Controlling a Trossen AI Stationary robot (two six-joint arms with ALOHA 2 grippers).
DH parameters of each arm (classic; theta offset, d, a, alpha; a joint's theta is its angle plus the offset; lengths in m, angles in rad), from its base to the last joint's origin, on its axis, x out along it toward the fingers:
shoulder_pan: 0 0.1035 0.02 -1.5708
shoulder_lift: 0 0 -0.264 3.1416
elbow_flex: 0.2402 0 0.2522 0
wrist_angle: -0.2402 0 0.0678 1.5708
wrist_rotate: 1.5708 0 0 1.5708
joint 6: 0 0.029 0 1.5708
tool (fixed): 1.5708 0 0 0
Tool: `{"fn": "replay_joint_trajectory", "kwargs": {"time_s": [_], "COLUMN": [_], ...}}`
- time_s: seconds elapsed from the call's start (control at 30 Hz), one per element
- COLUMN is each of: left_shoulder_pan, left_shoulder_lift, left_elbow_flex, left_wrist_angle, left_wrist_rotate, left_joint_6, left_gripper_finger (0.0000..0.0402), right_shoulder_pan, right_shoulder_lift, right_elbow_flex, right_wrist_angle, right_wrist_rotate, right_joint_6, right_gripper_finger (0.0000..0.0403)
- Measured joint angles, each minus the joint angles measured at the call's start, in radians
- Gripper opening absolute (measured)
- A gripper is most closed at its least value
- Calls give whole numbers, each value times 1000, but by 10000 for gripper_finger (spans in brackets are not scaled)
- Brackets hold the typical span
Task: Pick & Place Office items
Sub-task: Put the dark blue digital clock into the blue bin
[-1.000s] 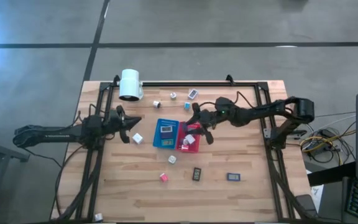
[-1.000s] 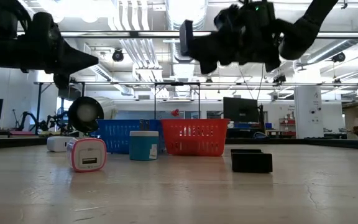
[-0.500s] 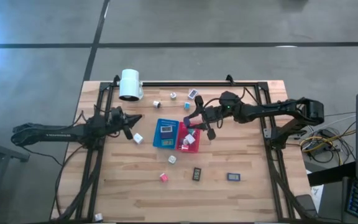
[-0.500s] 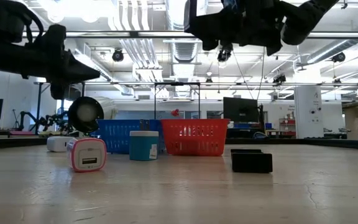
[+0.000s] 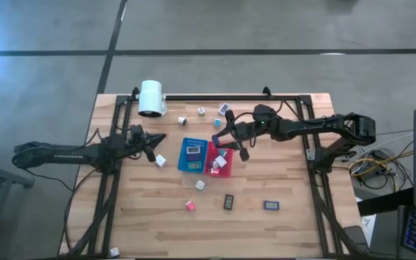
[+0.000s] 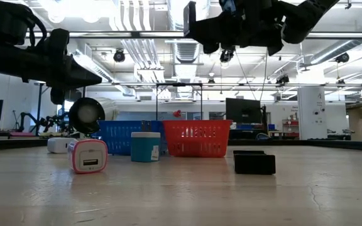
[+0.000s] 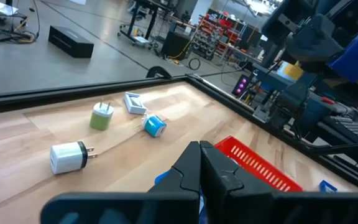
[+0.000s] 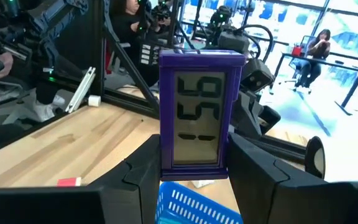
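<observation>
A wooden table (image 5: 287,180) with little office things on it.
Up close, the right gripper (image 8: 191,171) pinches a purple clock (image 8: 194,118) above the red tray (image 5: 217,159). Farther off, the left gripper (image 5: 157,139), pressed shut, hangs by a white cube (image 5: 159,160).

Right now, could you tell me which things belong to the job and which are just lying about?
Job: purple clock held in the right gripper; white charger near the shut left gripper; pink cube; dark flat rectangle; blue tray and red tray, likely the bins.
Lying about: white cylinder.
</observation>
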Motion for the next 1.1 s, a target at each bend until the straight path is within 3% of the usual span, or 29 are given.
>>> {"fn": "replay_joint_trajectory", "kwargs": {"time_s": [0.2, 0.4, 0.73, 1.1], "left_shoulder_pan": [0, 0, 0, 1], "left_shoulder_lift": [0, 0, 0, 0], "left_elbow_flex": [0, 0, 0, 0], "left_wrist_angle": [-14, -37, -38, 14], "left_wrist_rotate": [15, 107, 101, 171], "left_joint_6": [12, 120, 275, 388], "left_gripper_finger": [3, 3, 3, 3], "right_shoulder_pan": [9, 64, 202, 288], "right_shoulder_lift": [1, 1, 1, 1], "right_elbow_flex": [-18, -43, -90, -105], "right_wrist_angle": [-14, -14, -9, -9], "right_wrist_rotate": [-3, 2, 214, 315], "right_joint_6": [27, 73, 135, 145], "right_gripper_finger": [146, 146, 141, 141]}}
